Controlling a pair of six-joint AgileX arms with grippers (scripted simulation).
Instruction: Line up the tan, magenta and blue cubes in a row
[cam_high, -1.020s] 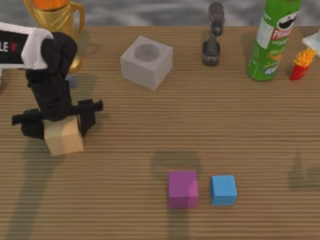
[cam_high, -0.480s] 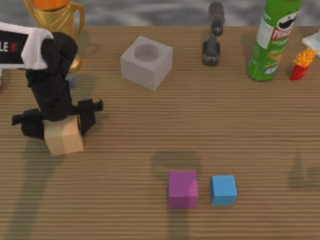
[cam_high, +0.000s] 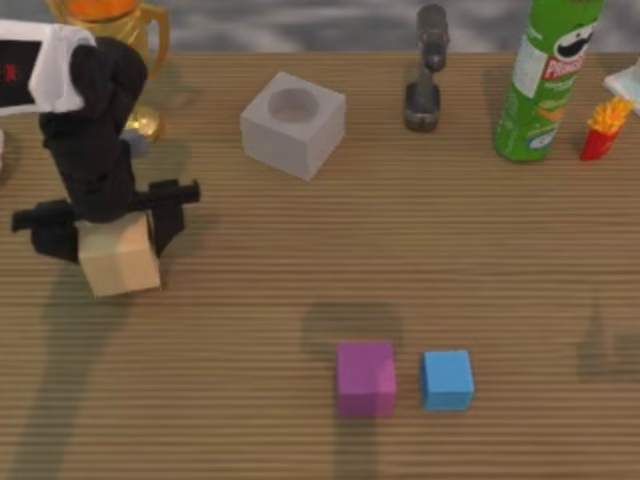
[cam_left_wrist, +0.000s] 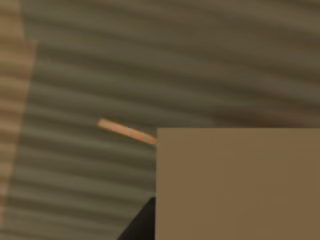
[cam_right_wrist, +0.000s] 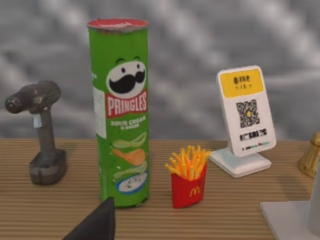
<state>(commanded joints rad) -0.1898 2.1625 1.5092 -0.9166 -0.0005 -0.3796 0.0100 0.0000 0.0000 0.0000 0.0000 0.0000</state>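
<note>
The large tan cube (cam_high: 122, 264) is at the table's left, and my left gripper (cam_high: 105, 232) is shut on it, one dark finger on each side. In the left wrist view the tan cube (cam_left_wrist: 235, 185) fills the frame's corner, a dark finger (cam_left_wrist: 142, 226) at its edge and shadowed table beneath. The magenta cube (cam_high: 365, 377) and the smaller blue cube (cam_high: 446, 379) rest side by side near the front middle, a small gap between them. My right gripper (cam_right_wrist: 96, 226) shows only as a dark tip in its wrist view, off the top view.
A pale grey block with a round hole (cam_high: 293, 123) stands at the back middle. A drill (cam_high: 425, 72), a green Pringles can (cam_high: 548, 80) and red fries box (cam_high: 605, 128) line the back right. A gold trophy (cam_high: 110, 28) stands behind my left arm.
My left gripper has shifted slightly left and toward the back, and the tan cube has moved with it. The magenta and blue cubes have not moved.
</note>
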